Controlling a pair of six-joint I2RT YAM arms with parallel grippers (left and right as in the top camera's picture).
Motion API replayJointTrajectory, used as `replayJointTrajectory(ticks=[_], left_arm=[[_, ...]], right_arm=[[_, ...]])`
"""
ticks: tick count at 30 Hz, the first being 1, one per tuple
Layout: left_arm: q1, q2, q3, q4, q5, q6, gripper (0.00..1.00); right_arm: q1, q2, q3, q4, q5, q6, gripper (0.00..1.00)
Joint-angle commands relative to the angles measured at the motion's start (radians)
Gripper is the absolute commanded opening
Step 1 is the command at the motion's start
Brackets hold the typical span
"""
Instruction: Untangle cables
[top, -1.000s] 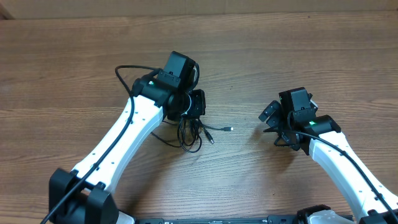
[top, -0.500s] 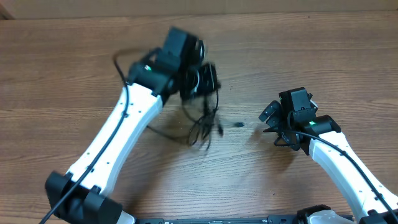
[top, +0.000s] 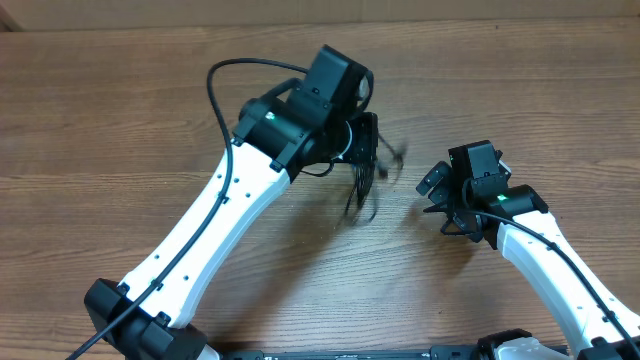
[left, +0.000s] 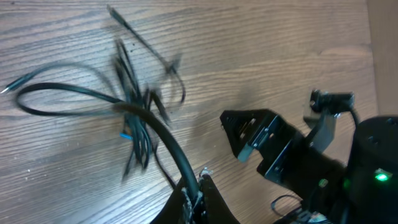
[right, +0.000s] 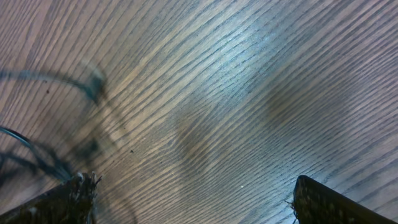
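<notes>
Overhead: left tool (top: 366, 158) clamps blurred cables (top: 357, 196).

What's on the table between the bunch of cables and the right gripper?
Just bare wooden table. In the overhead view nothing sits between the cables held by the left gripper and the open right gripper.

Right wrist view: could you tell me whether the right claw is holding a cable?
No, the right claw stands open with bare table between its fingers, the cables off to its side.
</notes>
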Motion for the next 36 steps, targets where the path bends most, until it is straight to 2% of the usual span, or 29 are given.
replayJointTrajectory(ticks=[1,8,15,17,28,36], left_arm=[[0.005,-0.018,0.008,-0.004,-0.039,0.06,0.04],[0.006,-0.018,0.008,-0.117,-0.093,0.079,0.04],[0.006,-0.018,0.008,-0.154,-0.095,0.078,0.04],[0.006,-0.018,0.008,-0.151,-0.095,0.078,0.04],[0.008,-0.021,-0.014,-0.182,-0.201,0.088,0.04],[0.014,-0.115,-0.03,-0.202,-0.187,0.122,0.05]], right_arm=[[0.0,-0.003,0.005,0.023,0.011,0.008,1.0],[0.0,-0.003,0.005,0.14,-0.011,0.008,1.0],[0.0,-0.003,0.005,0.149,-0.454,0.018,1.0],[0.001,-0.003,0.005,0.169,-0.514,0.019,1.0],[-0.003,-0.021,0.005,0.13,-0.661,-0.115,1.0],[-0.002,-0.169,0.005,0.092,-0.655,-0.14,1.0]])
